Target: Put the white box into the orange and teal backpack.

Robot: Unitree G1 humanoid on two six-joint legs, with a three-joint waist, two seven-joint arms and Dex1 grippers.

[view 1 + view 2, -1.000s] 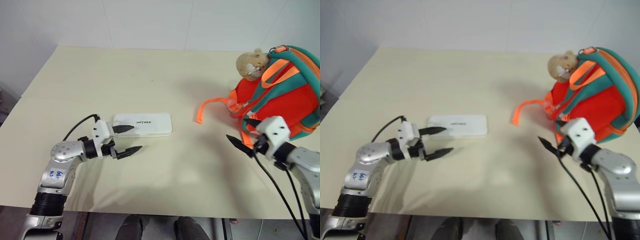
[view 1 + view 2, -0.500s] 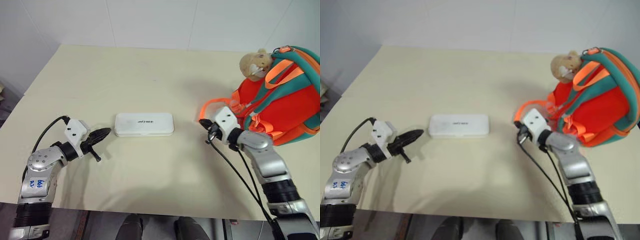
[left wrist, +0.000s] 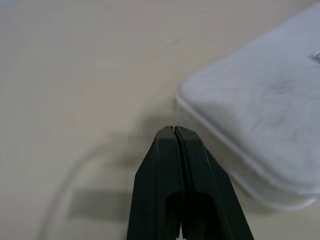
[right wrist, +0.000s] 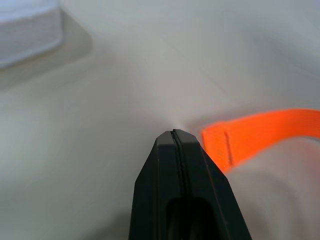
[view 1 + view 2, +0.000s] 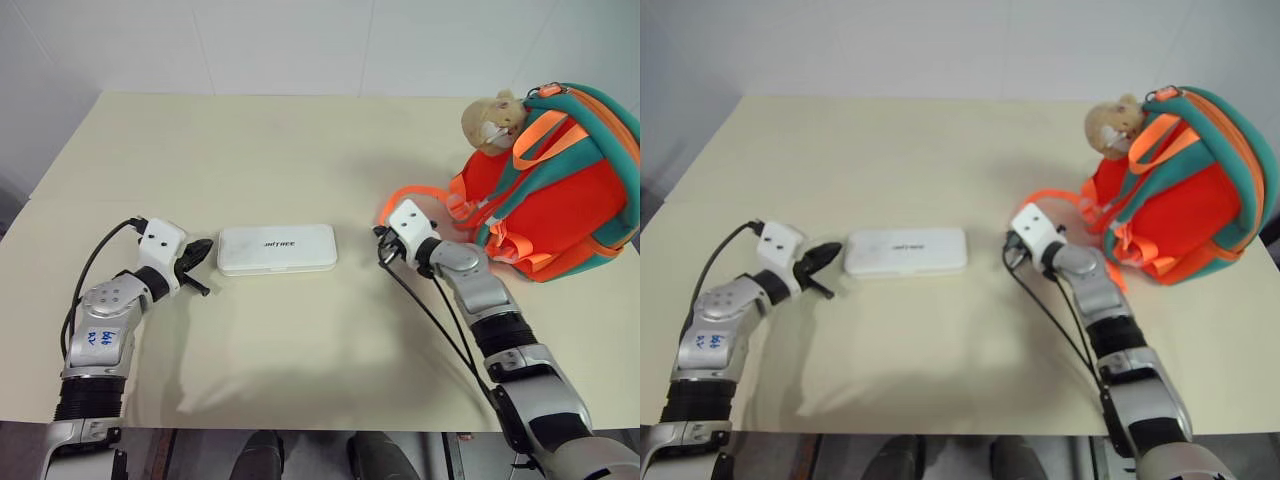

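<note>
The white box lies flat on the surface, just ahead of the left gripper and well apart from the right gripper. Both grippers are pressed together, empty. Spread the left gripper before grasping; the orange and teal backpack sits behind the right gripper.

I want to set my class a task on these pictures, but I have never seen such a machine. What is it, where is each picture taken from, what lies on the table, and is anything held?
It is a humanoid robot with two arms, each ending in a two-fingered black tool. The two wide pictures come from cameras in its head, looking down over the arms. The two close-ups come from a camera on each wrist, looking along that tool's fingers. On the beige table lie a white box and an orange and teal backpack with a plush toy charm and a loose orange strap. The left tool is shut just beside the box; the right tool is shut near the strap. Neither holds anything.
</note>
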